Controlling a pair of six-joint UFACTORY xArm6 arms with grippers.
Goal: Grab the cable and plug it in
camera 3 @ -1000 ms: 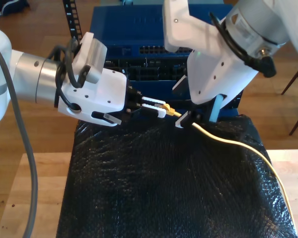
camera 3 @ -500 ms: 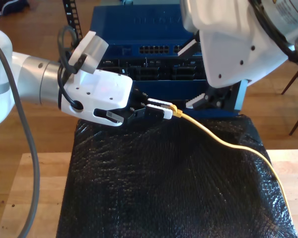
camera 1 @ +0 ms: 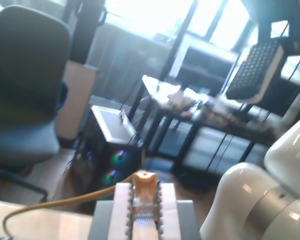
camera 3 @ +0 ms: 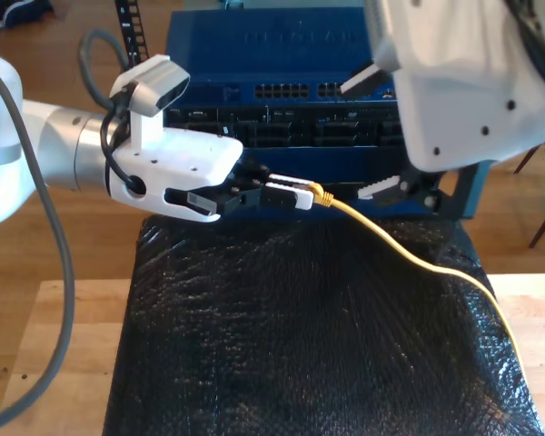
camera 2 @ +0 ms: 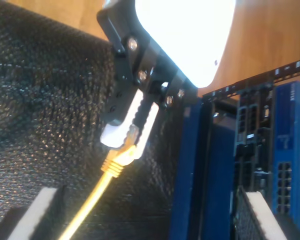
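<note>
My first gripper (camera 3: 292, 193) reaches in from the exterior view's left, level above the back edge of a table covered in black bubble wrap (camera 3: 300, 354), its white fingers (camera 1: 121, 210) clamped together on the plug end of the pale-yellow cable (camera 3: 409, 256). The clear plug (camera 1: 143, 206) sits pinched between the ribbed pads, with the yellow boot (camera 2: 115, 164) just outside them. From there the cable sags down onto the black cover and runs toward the corner at the exterior view's lower right. My second gripper (camera 3: 381, 127) hangs above the table's back edge on the exterior view's right, its jaws spread apart and holding nothing. Just behind the table stands a blue network switch (camera 3: 263, 54) with rows of dark ports (camera 3: 282, 91)
</note>
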